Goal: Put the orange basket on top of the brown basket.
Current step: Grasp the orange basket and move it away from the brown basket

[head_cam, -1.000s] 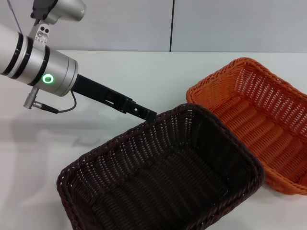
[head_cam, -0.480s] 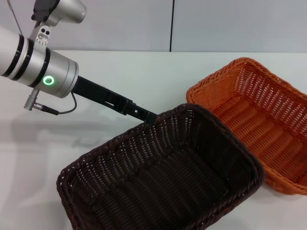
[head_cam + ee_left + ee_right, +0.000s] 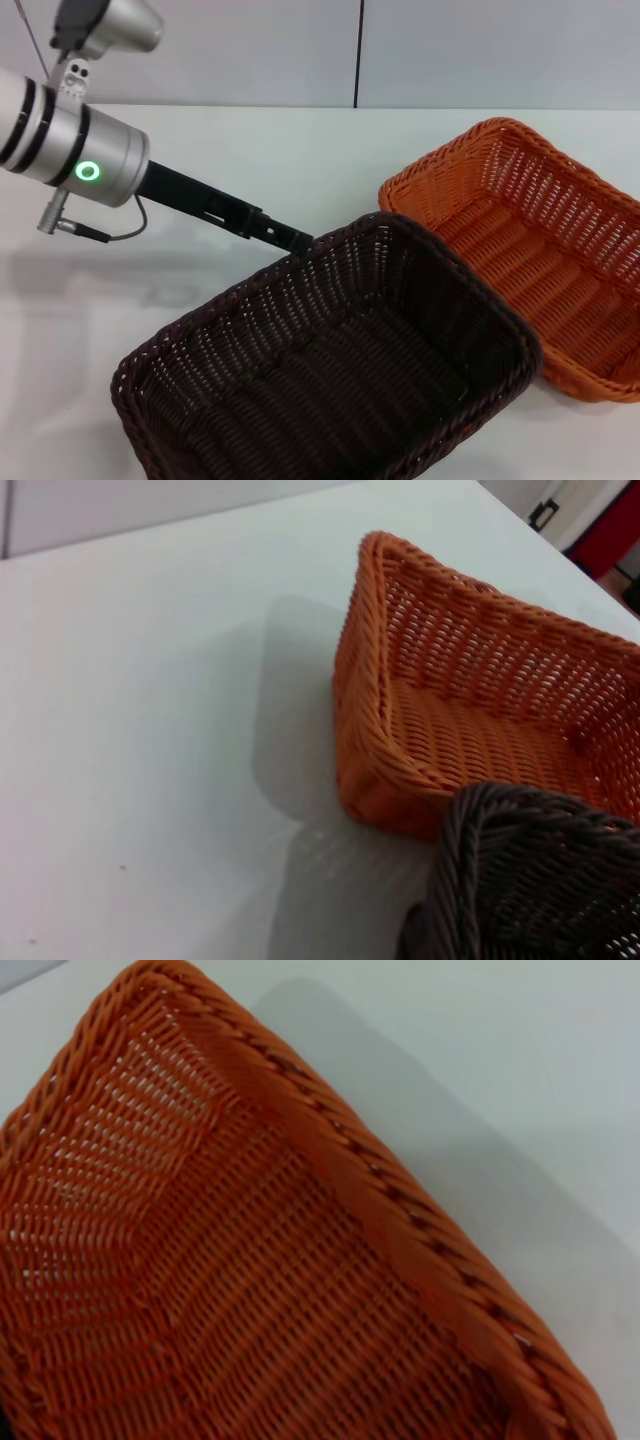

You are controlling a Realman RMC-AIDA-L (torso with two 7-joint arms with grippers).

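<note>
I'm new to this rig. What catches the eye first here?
Two woven baskets: the brown basket sits nearest, its far corner against the orange basket to its right. The left hand reaches in from the left to the brown basket's far rim.

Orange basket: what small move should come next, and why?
Probably lift the orange basket: it sits on the table beside the brown basket, not on it. The left gripper is at the brown basket's far rim; the right wrist camera looks closely into the orange one.
</note>
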